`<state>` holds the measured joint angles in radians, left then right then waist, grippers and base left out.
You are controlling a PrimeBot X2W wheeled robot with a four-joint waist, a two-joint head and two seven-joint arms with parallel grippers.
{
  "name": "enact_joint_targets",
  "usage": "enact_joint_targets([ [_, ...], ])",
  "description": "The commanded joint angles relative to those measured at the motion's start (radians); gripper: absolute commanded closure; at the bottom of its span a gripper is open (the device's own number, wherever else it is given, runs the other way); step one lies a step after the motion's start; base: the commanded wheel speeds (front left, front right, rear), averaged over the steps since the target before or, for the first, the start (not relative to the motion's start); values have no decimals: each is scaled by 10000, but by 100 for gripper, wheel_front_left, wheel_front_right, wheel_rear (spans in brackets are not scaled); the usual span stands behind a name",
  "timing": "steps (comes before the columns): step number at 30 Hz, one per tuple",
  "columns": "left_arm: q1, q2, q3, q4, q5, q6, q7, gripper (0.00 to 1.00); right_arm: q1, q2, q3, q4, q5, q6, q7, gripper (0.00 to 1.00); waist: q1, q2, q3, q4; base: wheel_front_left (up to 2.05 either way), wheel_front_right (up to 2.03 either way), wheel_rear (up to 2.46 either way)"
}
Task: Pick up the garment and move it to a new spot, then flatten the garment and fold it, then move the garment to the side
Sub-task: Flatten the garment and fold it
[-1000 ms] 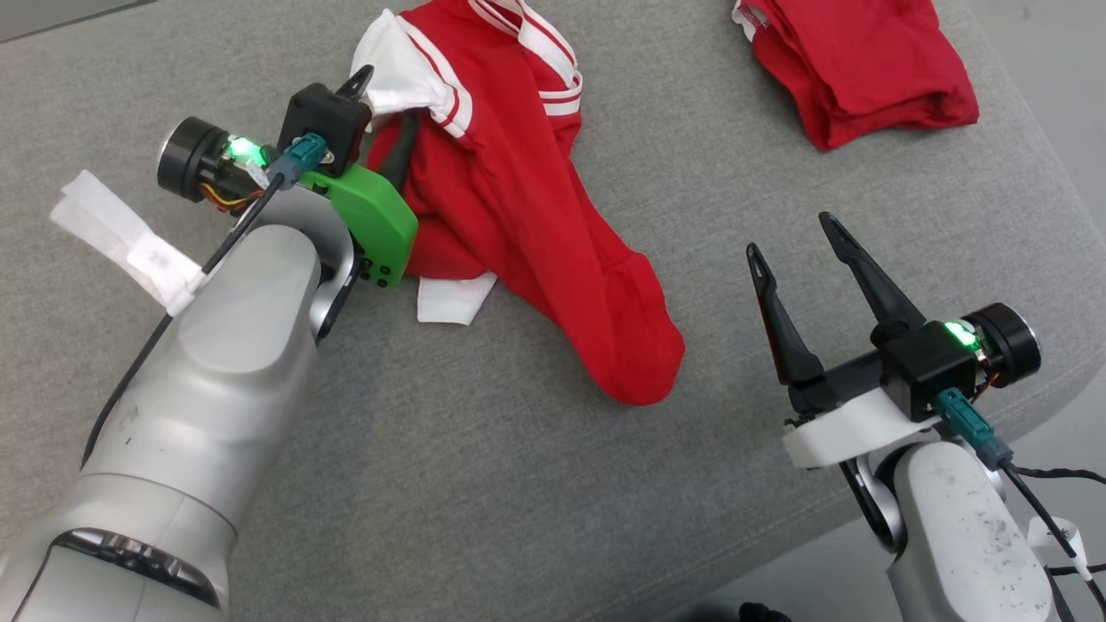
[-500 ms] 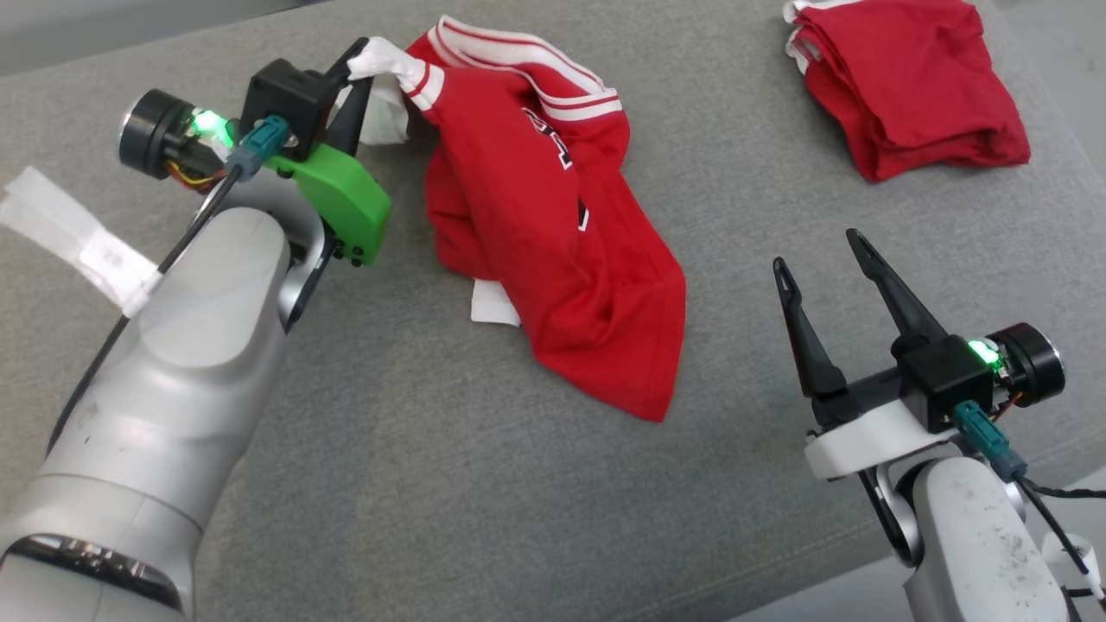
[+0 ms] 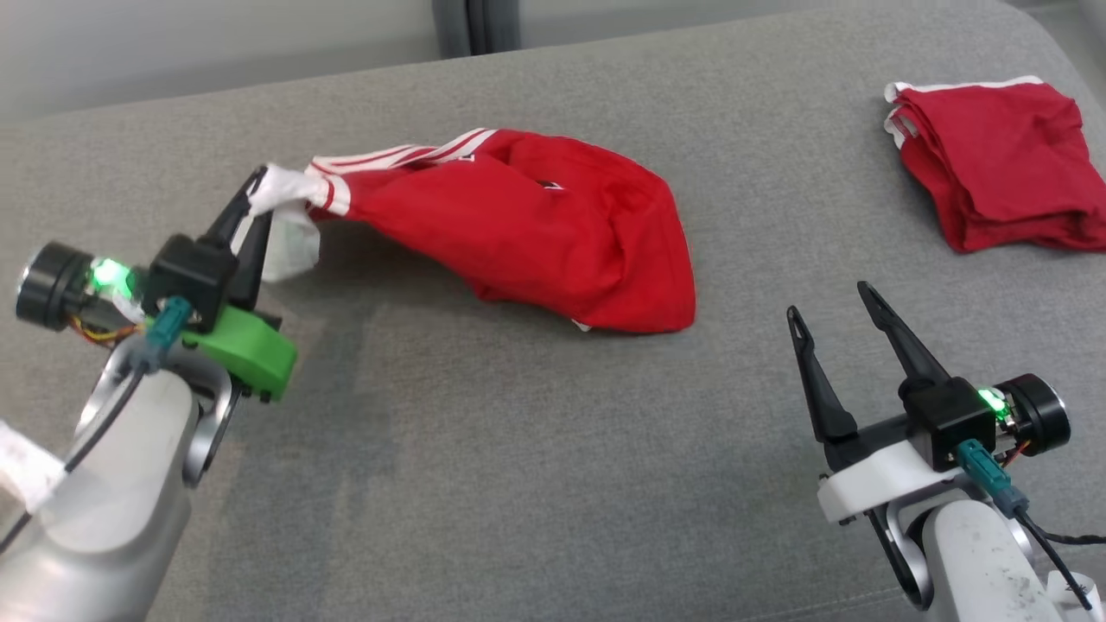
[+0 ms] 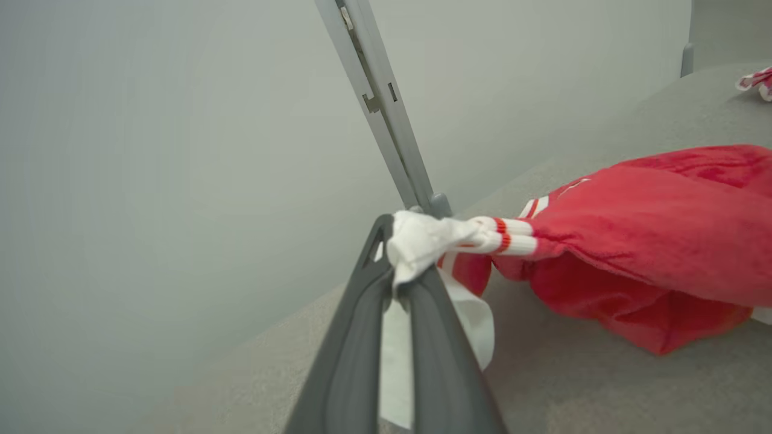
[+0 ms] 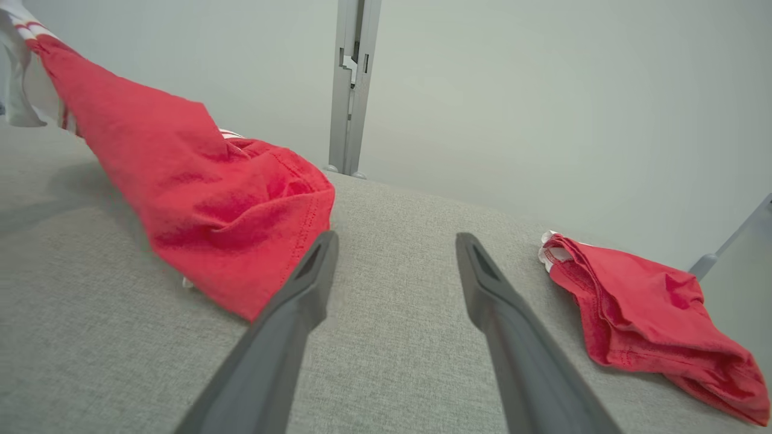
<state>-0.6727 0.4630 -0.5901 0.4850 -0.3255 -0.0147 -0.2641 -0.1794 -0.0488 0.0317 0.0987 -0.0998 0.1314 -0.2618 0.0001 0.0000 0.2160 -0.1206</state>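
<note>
The crumpled red cloth garment with white striped trim (image 3: 536,225) lies mid-way across the grey fabric-covered bench (image 3: 518,484), its left end held up between the fingers (image 3: 232,212) of the left gripper (image 3: 262,194). The folded red cloth pile (image 3: 994,173) sits far right, well apart.

Silver forearm (image 3: 121,505), green wrist mount (image 3: 246,350)

head cam up high looking down on the cushion (image 3: 518,475), left wrist cam low and tight on the shirt (image 4: 633,241), facing the wall (image 4: 151,150), right wrist cam low too, further back, both wrist views catch the same post (image 4: 386,120), all three share the shirt
</note>
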Motion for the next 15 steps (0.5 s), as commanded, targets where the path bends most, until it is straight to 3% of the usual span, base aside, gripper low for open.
enact_joint_targets([
  [1,550,174,-95,-283,130,168,2,100,181,-35,-35,30,-28,-16,-43,0,-1,0,-433,410,0,0,0],
  [6,2110,237,-454,-1492,29,602,337,100,343,-33,-95,61,6,-16,-43,0,-1,0,-509,485,0,0,0],
  [10,2993,-343,-890,-1956,-236,742,590,100,369,-33,-28,145,29,-16,-43,0,-1,0,-534,412,0,0,0],
  [15,3184,-1109,-1059,-1466,-630,696,494,100,301,-33,53,208,83,-16,-43,0,-1,0,-528,262,0,0,0],
])
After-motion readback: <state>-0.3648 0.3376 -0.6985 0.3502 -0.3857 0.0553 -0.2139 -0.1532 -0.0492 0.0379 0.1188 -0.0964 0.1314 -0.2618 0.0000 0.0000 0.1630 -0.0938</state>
